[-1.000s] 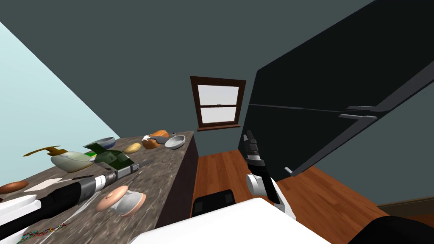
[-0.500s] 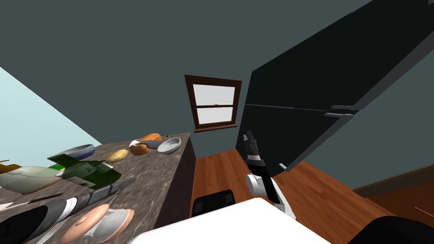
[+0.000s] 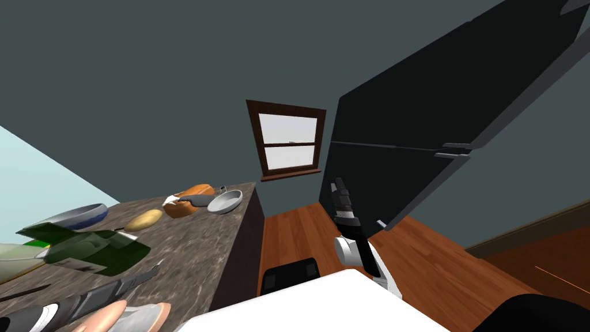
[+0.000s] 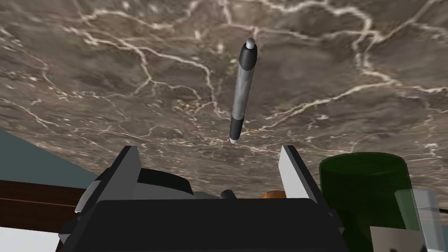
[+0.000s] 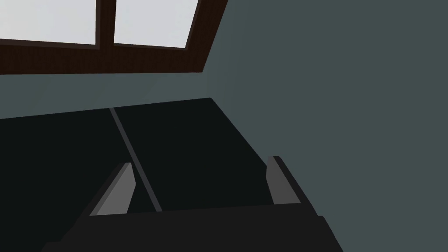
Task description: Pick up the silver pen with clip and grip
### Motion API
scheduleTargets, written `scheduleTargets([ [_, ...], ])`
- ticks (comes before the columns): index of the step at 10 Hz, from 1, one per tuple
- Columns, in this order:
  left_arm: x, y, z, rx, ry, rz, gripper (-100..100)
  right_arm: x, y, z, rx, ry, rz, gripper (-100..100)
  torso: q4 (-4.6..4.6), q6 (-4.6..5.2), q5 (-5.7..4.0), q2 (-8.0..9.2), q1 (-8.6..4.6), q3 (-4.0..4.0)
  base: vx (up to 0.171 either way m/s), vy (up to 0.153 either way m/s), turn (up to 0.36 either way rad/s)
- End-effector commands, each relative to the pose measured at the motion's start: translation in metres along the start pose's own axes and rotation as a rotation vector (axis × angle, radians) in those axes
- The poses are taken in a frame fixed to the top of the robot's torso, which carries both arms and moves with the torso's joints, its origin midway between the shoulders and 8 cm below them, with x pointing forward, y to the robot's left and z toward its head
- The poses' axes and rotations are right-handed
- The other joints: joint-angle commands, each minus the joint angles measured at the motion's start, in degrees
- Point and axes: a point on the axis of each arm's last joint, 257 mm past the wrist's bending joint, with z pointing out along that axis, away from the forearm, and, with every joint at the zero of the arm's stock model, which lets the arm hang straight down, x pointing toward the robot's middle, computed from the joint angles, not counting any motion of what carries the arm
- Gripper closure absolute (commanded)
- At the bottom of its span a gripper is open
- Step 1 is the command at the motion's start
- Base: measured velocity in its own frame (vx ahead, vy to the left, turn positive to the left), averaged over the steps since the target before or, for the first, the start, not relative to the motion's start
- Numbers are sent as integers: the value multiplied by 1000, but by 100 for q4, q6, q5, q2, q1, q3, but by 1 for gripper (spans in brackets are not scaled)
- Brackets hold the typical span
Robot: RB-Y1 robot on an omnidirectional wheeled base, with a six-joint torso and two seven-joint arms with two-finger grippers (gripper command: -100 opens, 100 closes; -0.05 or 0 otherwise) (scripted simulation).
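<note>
So the left gripper [image 4: 208,151] is hanging over the brown marbled counter [image 4: 109,65] with its two fingers spread wide and nothing between them. The silver pen [image 4: 243,92] lies flat on the stone just beyond the fingertips, roughly lined up with the gap between them and not touching either one. Its pointed tip and dark grip end face the gripper, and the rounded cap end points away. A see-through green bottle [image 4: 372,192] sits just beside one finger, near the gripper body. From the head cam, the counter [image 3: 190,242] runs along the left side with that green bottle [image 3: 92,251] lying at the near left. Farther along are a potato [image 3: 144,219], a loaf of bread [image 3: 187,202] and a grey bowl [image 3: 226,202] at the far end. The right gripper [image 3: 337,187] is held up off to the right of the counter, above the wood floor [image 3: 299,230], and its fingers [image 5: 118,188] are also spread apart and empty.
</note>
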Motion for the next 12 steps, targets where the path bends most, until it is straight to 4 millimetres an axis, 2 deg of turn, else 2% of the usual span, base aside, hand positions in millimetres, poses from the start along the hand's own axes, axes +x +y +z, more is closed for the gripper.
scheduleTargets([
  [1, 26, 14, -6, -36, 52, 4, -100, 0, 0, 0, 0, 0, 0, 0, 0, 0, 0, 0, 0, 0, 43, 23, -71],
  [3, 24, 14, -3, -32, 47, 0, -100, 0, 0, 0, 0, 0, 0, 0, 0, -2, 0, 2, 0, 1, 19, 11, -9],
  [4, 24, 14, -4, -33, 48, 2, 0, 0, 0, 0, 0, 0, 0, 0, 2, -1, 0, 8, -4, 4, 0, 0, 0],
  [5, 35, 16, 2, -37, 47, -7, -100, 0, 0, 0, 0, 0, 0, 0, 3, -2, -1, 11, -7, 6, 27, 7, -77],
  [7, 46, 18, 8, -42, 47, -16, -100, 0, 0, 0, 0, 0, 0, 0, 0, 0, 1, -1, -2, -1, 49, 14, -67],
  [8, 42, 16, 7, -39, 47, -13, -100, 0, 0, 0, 0, 0, 0, 0, -1, -1, 1, -6, -1, -3, 24, 6, -10],
  [9, 42, 16, 8, -40, 47, -13, 100, 0, 0, 0, 0, 0, 0, 0, 0, -2, -1, 1, -4, 0, 0, 0, 0],
  [12, 42, 17, 7, -42, 46, -13, 100, 0, 0, 0, 0, 0, 0, 0, 2, 0, 2, 12, -8, 6, 0, 0, 0],
])
